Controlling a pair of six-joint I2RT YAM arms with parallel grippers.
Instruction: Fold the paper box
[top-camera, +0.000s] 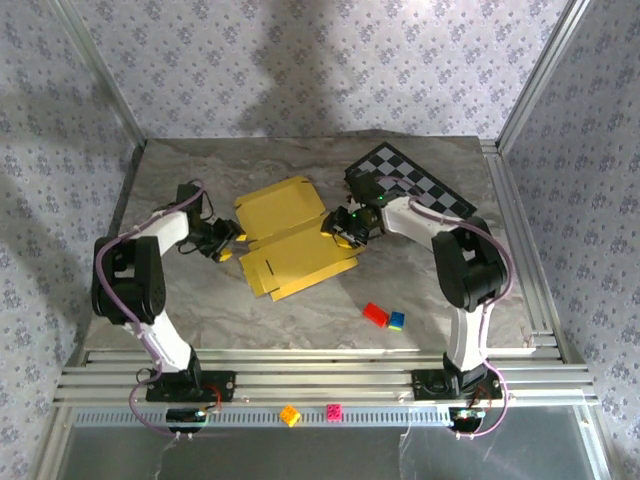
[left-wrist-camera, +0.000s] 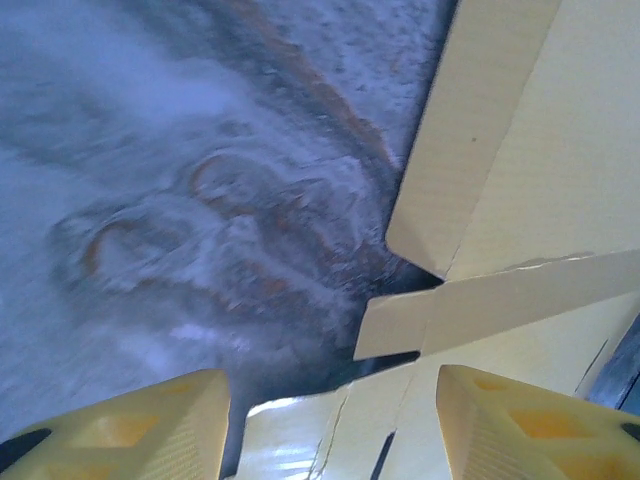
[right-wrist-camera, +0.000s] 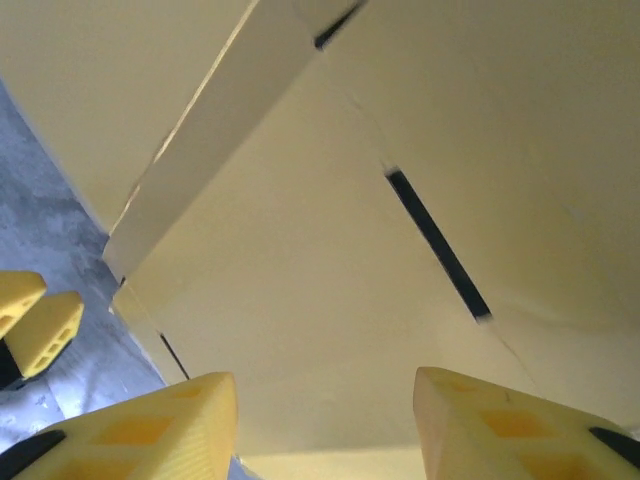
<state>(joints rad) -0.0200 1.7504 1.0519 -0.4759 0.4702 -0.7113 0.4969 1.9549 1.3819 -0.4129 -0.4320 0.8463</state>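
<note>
- Two grippers flank the paper box, which lies mid-table as a mostly flat yellow cut-out, one panel toward the back and one toward the front.
- The left gripper sits low at the box's left edge. Its jaws stand apart with a corner of flap lying between them, not pinched as far as I can see. I'd guess it is there to steady or lift that side.
- The right gripper is over the right edge, by the crease between the panels. Its jaws are also parted, facing a slotted panel without clamping it, and it looks placed to raise that wall.
- Working from opposite sides makes sense, since thin card slides or buckles if pushed from one end.
- The checkerboard mat lies just behind the right arm, close to the box's far corner, and could catch a swinging flap.
- A red brick and blue brick sit touching, near the front right and well apart from the box.
- A yellow brick and pink brick rest on the front rail, out of the way.
</note>
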